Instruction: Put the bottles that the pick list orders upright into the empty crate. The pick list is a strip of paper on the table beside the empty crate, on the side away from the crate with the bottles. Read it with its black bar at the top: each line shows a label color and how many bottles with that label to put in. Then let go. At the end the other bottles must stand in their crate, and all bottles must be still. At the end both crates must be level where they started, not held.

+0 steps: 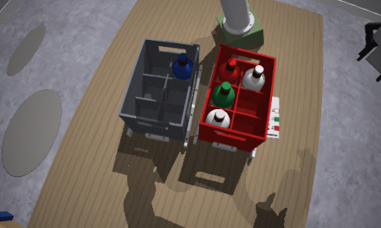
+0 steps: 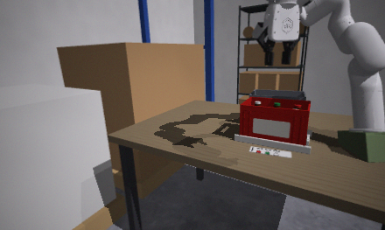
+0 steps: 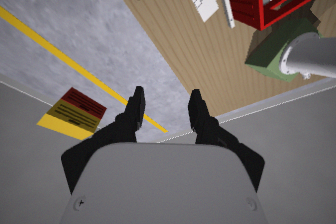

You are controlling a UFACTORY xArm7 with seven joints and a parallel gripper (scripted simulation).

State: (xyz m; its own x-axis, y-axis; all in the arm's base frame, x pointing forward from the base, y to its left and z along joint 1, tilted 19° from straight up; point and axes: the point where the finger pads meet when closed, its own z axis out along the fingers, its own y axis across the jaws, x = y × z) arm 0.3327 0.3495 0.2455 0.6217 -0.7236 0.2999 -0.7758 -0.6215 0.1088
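Note:
The red crate (image 1: 255, 144) (image 2: 299, 128) (image 3: 250, 16) holds upright bottles: a red bottle (image 1: 229, 74), a green bottle (image 1: 223, 97), a white bottle (image 1: 254, 81) at the back right and another white bottle (image 1: 217, 120) at the front left. Its middle right and front right compartments are empty. The grey crate (image 1: 160, 129) (image 2: 280, 93) holds a blue bottle (image 1: 183, 69) at the back right. The pick list (image 1: 274, 102) (image 2: 284, 154) (image 3: 206, 9) shows white, green and red label marks; its counts are too small to read. My gripper (image 2: 277, 60) (image 3: 167, 96) is open and empty, high above the crates' level.
White rails edge both crates at table level. The green arm base (image 1: 242, 36) (image 2: 372, 147) (image 3: 270, 60) stands behind the red crate. Large cardboard boxes (image 2: 166, 80) stand beyond the table (image 1: 87, 162) (image 2: 201, 163). A shelf rack stands in the background.

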